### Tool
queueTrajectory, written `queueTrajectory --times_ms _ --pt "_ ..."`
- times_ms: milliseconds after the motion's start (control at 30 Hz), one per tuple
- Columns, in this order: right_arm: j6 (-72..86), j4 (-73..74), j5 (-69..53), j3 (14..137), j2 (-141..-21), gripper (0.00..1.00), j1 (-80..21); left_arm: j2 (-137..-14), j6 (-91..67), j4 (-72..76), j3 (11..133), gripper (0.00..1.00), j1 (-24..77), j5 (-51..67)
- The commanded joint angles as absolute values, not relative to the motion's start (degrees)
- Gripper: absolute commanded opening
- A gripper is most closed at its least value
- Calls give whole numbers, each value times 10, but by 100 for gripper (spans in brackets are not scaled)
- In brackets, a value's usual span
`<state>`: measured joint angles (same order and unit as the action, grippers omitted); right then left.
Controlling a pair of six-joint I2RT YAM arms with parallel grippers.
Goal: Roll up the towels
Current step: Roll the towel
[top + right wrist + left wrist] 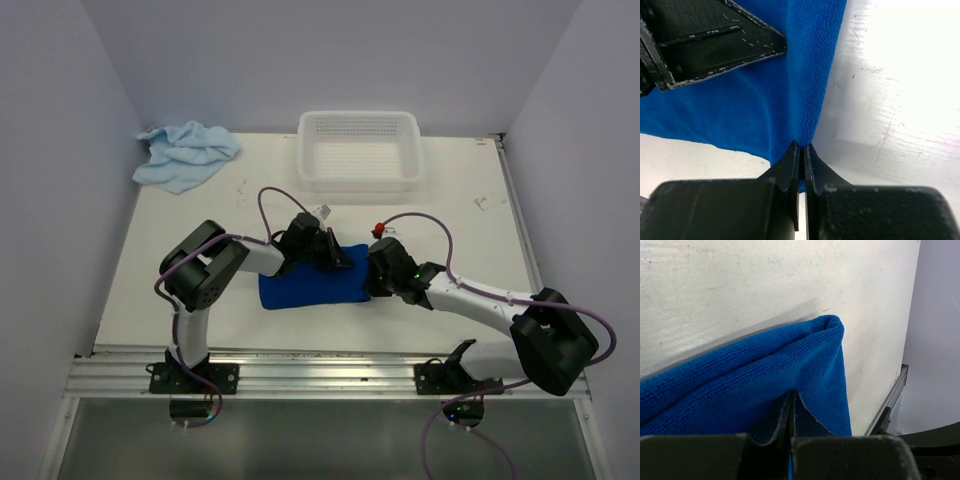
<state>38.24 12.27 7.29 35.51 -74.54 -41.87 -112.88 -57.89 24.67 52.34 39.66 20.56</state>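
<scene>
With left pincer [791, 407] and right pincer [801, 152] clamped on dark blue towel [300, 290] edges: likely soft, floppy, best held by corners.

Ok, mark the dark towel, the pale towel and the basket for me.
dark towel [310, 290]: top view, bare cloth between the two arms.
pale towel [185, 155]: top view, middle of the crumpled heap.
basket [360, 178]: top view, near wall.

Far centre blocked by basket [360, 150]. Far-left corner: pale towel [185, 155] heaped. Between pale towel and left arm [205, 270], bare table [160, 225], passage free.
</scene>
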Motion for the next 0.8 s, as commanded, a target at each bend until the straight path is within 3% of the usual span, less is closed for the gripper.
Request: queueTrajectory --times_ms 0,767 --pt "360 137 136 381 -735 0 -440 -1146 -564 240 530 0 398 177" --pt "317 145 141 462 -805 0 -504 -1082 -568 284 473 0 396 154"
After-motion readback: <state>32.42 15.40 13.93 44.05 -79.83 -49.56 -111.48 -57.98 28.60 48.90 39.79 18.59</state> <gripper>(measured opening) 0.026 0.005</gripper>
